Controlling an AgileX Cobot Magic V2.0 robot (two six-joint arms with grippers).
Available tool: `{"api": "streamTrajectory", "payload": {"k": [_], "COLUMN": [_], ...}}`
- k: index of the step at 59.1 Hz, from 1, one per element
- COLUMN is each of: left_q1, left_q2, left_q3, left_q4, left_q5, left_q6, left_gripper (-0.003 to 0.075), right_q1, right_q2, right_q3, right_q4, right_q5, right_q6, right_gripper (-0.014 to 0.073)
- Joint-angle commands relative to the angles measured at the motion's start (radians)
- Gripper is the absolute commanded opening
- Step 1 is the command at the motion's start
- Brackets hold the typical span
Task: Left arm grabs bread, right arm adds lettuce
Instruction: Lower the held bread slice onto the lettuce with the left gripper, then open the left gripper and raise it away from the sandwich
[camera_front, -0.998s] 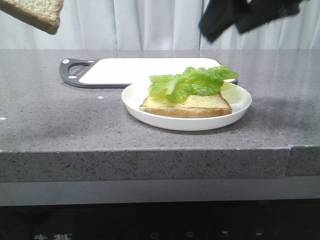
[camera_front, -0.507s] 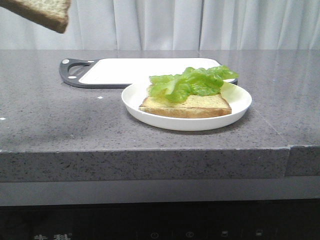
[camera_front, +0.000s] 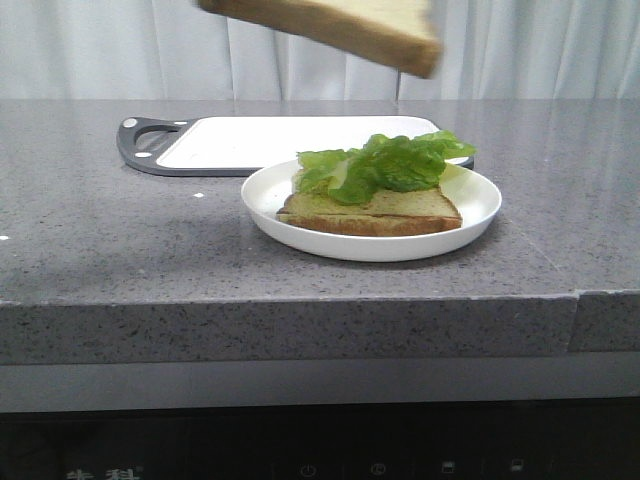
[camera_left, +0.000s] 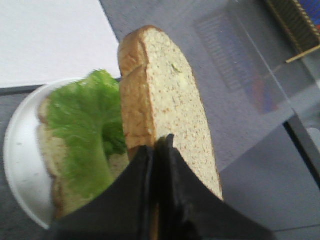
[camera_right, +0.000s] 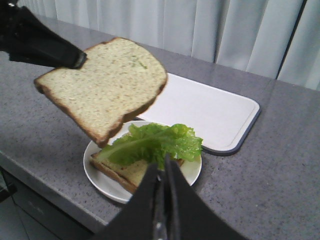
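Note:
The bread (camera_front: 330, 25) is a thick tan slice with brown crust, held in the air above the white plate (camera_front: 470, 215). My left gripper (camera_left: 157, 145) is shut on its edge; it is out of the front view. The right wrist view shows the left gripper (camera_right: 75, 59) pinching the bread (camera_right: 105, 85) over the plate (camera_right: 100, 177). The lettuce (camera_front: 385, 163) lies on a thinner slice (camera_front: 400, 212) on the plate. My right gripper (camera_right: 162, 167) is shut and empty, drawn back on the near side of the plate, out of the front view.
A white cutting board with a dark rim and handle (camera_front: 280, 140) lies behind the plate on the grey counter. The counter's front edge (camera_front: 300, 305) is close to the plate. White curtains hang behind.
The held bread has moved right from the upper left of the front view to above the plate. The right arm left the front view a second ago.

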Motion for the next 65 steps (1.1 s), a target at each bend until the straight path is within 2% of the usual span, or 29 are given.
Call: {"api": "streamTrajectory", "payload": {"k": [1,19,41,47,55,59,65], "left_q1": [0.003,0.003,0.004,0.004,0.02,0.044,0.084], "left_q2": [0.057,0.245,0.28,0.28,0.276,0.261,0.218], "left_q3": [-0.064,-0.088,-0.088,-0.088,-0.088,-0.088,-0.088], "left_q4": [-0.213,-0.284,-0.258,-0.255,-0.254,-0.247,-0.222], "left_q5": [0.031,0.046,-0.01,-0.008,0.022,0.059,0.089], "left_q6": [0.116,0.155,0.155,0.155,0.155,0.155,0.155], "left_gripper": [-0.002,-0.002,-0.001,0.0069,0.028,0.0353,0.0366], "right_q1": [-0.002,-0.002,-0.002,-0.002,-0.002,-0.002,-0.002], "right_q2": [0.004,0.004,0.004,0.004,0.004,0.004,0.004], "right_q3": [-0.025,-0.025,-0.025,-0.025,-0.025,-0.025,-0.025], "right_q4": [-0.001,-0.001,-0.001,0.0,0.0,0.0,0.0], "right_q5": [-0.058,-0.058,-0.057,-0.057,-0.057,-0.057,-0.057], "right_q6": [-0.002,-0.002,-0.002,-0.002,-0.002,-0.002,-0.002], "right_gripper": [-0.0068,-0.0068,-0.0068,-0.0068,-0.0068,-0.0068,-0.0068]}}
